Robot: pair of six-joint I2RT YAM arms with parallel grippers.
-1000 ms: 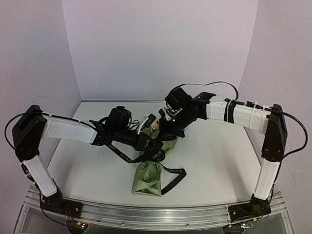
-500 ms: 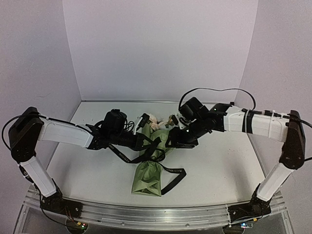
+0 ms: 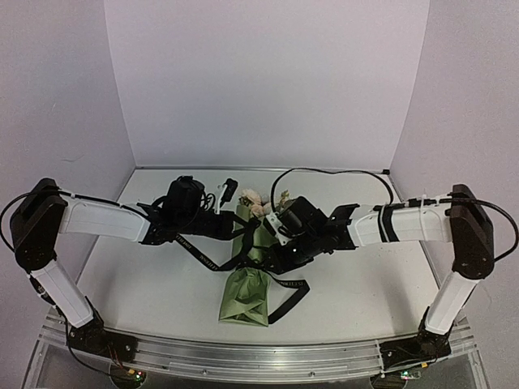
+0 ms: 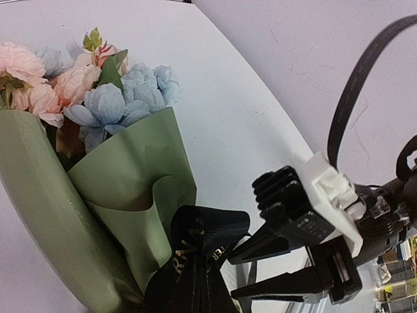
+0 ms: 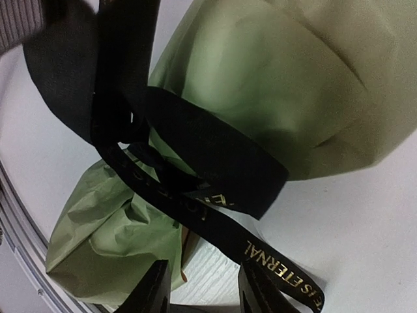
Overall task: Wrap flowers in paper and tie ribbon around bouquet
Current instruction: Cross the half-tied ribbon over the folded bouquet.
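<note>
The bouquet is lying on the table between the two arms, with the flowers pointing at the back wall and the crumpled foot of the paper pointing at the arm bases. The ribbon is circling the waist of the cone in a loose, tangled loop, and one lettered tail is trailing off onto the table to the right. The left gripper is sitting with its jaws together. Its own fingers are showing in the wrist view, and the ribbon is bunching up right where they meet, so it is probably pinching that strand. The right gripper is hovering low over the foot of the cone with its fingers apart and nothing between them, facing the knot area. The tie is looking unfinished, and the risks are lying in the next grab. If the right fingers are closing too low, they are likely catching paper rather than ribbon, tearing it or opening the wrap. If one arm is pulling hard while the loop is this slack, the light bouquet may be dragging across the table. The loop may also be sliding down off the narrow waist.
</note>
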